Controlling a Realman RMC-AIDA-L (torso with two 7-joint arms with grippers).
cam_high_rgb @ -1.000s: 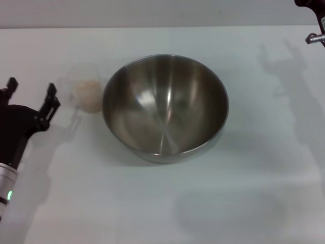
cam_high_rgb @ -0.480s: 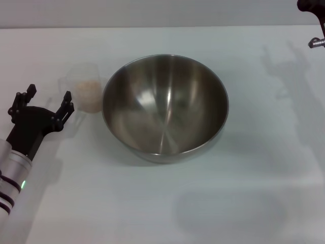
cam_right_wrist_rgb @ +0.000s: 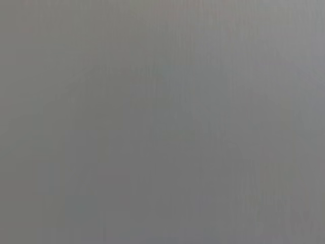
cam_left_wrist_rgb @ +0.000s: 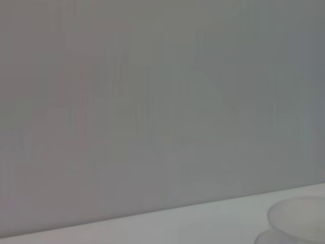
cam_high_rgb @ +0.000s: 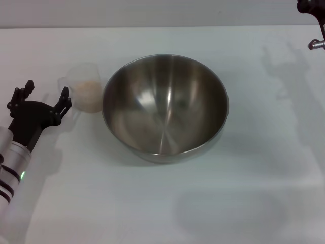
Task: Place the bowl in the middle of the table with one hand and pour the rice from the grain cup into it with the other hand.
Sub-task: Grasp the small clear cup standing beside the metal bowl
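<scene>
- The table point(cam_high_rgb: 264, 168) is a plain white surface; its far edge runs across the top of the head view.
- The bowl point(cam_high_rgb: 165, 107), stainless steel, sits upright at about the middle of the table, a little toward the far edge. Its inside is bare metal.
- The grain cup point(cam_high_rgb: 84, 91), clear plastic, stands upright just beside the bowl on the side toward the left edge of the table. Whether the two touch cannot be told.
- The rice point(cam_high_rgb: 88, 95) lies as a pale heap inside the grain cup.
- The left gripper point(cam_high_rgb: 44, 96) is near the left edge of the table, beside the grain cup and on its outer side. Its two black fingers point(cam_high_rgb: 64, 99) are spread apart with nothing between them. The nearer finger is close to the cup wall; contact cannot be confirmed.
- The right gripper point(cam_high_rgb: 311, 20) shows only in part at the far right corner of the table, well apart from bowl and cup. How far its fingers are parted cannot be told.
- The left wrist view shows a grey wall above a strip of white table, with the pale rim of the grain cup point(cam_left_wrist_rgb: 299, 216) at one corner.
- The right wrist view shows only featureless grey.
</scene>
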